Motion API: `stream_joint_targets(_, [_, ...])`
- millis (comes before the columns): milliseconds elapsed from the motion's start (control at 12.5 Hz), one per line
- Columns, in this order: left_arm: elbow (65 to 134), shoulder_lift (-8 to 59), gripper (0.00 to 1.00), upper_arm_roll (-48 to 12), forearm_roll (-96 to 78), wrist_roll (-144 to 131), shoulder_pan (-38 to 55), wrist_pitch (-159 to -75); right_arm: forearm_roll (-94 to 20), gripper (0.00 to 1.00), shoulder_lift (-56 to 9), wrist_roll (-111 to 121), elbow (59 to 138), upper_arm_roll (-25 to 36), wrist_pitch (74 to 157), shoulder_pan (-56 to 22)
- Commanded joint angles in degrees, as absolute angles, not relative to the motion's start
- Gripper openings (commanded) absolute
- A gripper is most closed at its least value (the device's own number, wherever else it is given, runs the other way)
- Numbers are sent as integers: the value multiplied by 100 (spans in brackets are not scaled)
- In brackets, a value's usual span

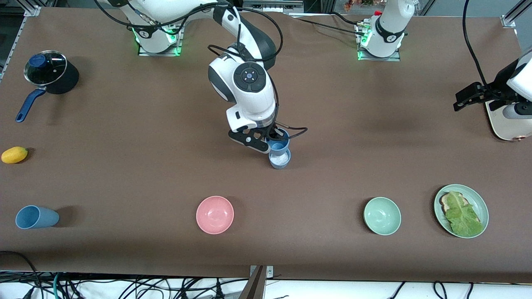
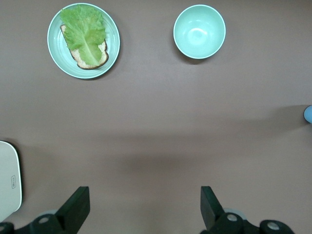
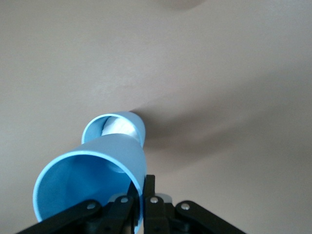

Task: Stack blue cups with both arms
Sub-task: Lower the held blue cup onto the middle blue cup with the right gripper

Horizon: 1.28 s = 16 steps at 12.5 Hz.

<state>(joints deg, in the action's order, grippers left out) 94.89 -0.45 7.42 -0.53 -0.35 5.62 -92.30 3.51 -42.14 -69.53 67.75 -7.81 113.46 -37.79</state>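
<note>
- Your right gripper (image 1: 272,141) is mostly hidden under its own wrist in the front view. The right wrist view shows it plainly: jaws clamped together on the rim wall of a blue cup (image 3: 92,180), one finger inside and one outside.
- That held cup (image 1: 278,141) hangs tilted just over a second, greyer blue cup (image 1: 279,158), which stands upright mid-table. From the front the two overlap, so you cannot tell whether they touch. In the wrist view the held cup's base sits at the lower cup's mouth (image 3: 117,127).
- A third blue cup (image 1: 35,217) lies on its side at about 8 o'clock from the stack, toward the right arm's end.
- Your left gripper (image 1: 467,97) waits at 3 o'clock, over the table edge beside a cream object (image 1: 505,124) that is cut off by the frame. The left wrist view shows its jaws standing wide apart, empty.
- That view also takes in the mint bowl (image 2: 199,31) and the plate (image 2: 111,53) of lettuce on bread.
- Only the front view shows the pink bowl (image 1: 215,214), the lidded pot (image 1: 50,72) and a yellow fruit (image 1: 14,155).
</note>
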Motion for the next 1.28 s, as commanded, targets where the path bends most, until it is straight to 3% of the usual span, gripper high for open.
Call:
stream_joint_targets(0, [9352,9,100,729,-9,17,536,-9202,536,0,-4368,-7075,6565,-729,11303,-3876])
stream_joint_targets(1197, [9360,132,100,712,-9,-61,571,-9167,545,0,-4535,-7049,6284,-677,11443,-3876])
